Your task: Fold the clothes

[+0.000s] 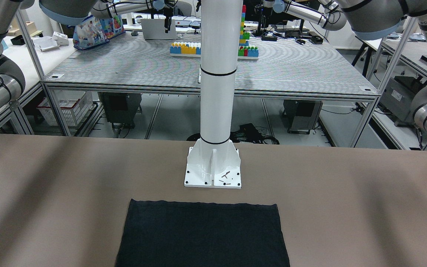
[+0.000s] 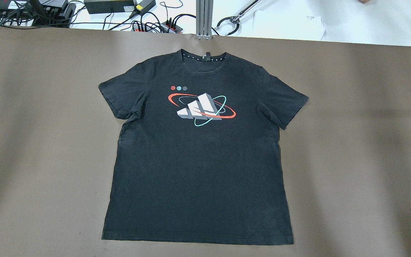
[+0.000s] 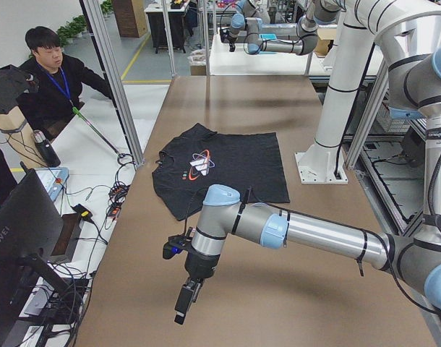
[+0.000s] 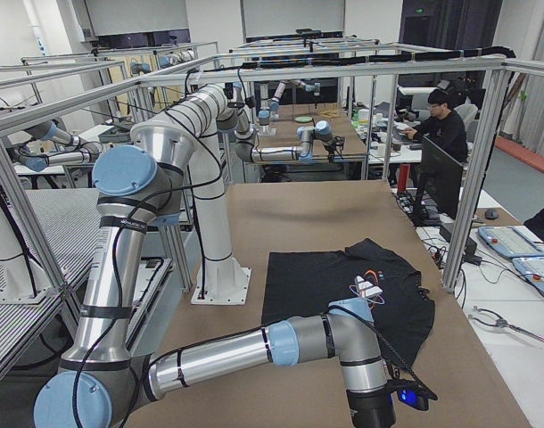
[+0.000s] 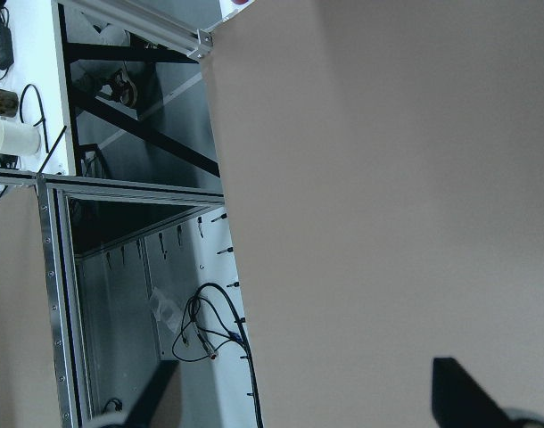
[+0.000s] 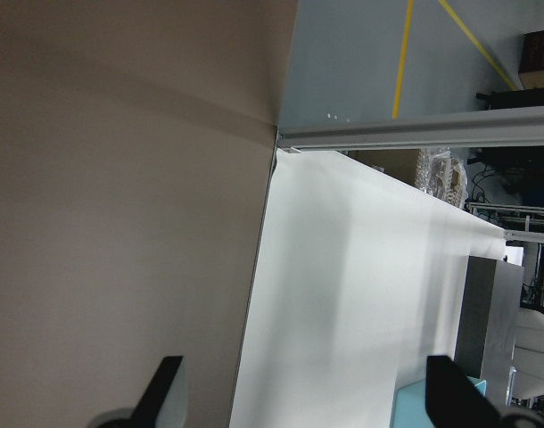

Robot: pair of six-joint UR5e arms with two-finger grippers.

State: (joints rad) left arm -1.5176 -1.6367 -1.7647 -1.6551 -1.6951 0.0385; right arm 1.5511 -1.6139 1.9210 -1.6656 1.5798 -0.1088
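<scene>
Found the T-shirt [image 2: 198, 160], black, laid flat and face up at the middle of the table [image 2: 30, 142]. Recorded its long axis as running from the robot's side to the operators' side, with the collar [image 2: 205, 59] pointed away from the robot and the hem [image 2: 198, 240] toward it. Noted the print [image 2: 202, 109] on the chest, upright as read in the overhead view. Noted both short sleeves [image 2: 116, 96] spread outward, the one on the robot's left lightly rumpled. In the front-facing view, placed the hem near the white pole's base plate [image 1: 213, 174] but apart from it, with a strip of bare table between. Judged the garment much wider than that plate.

Checked the left gripper [image 5: 308, 392] in its wrist view and found the fingers spread wide, with only the table's edge and the frame and cables beyond it between them. Confirmed it from the left side view, hanging above the table toward the robot's left end, well apart from the T-shirt. Checked the right gripper [image 6: 303, 366] likewise and found the fingers wide apart and holding nothing, above the table's edge beside a white bench top [image 6: 343, 294].
</scene>
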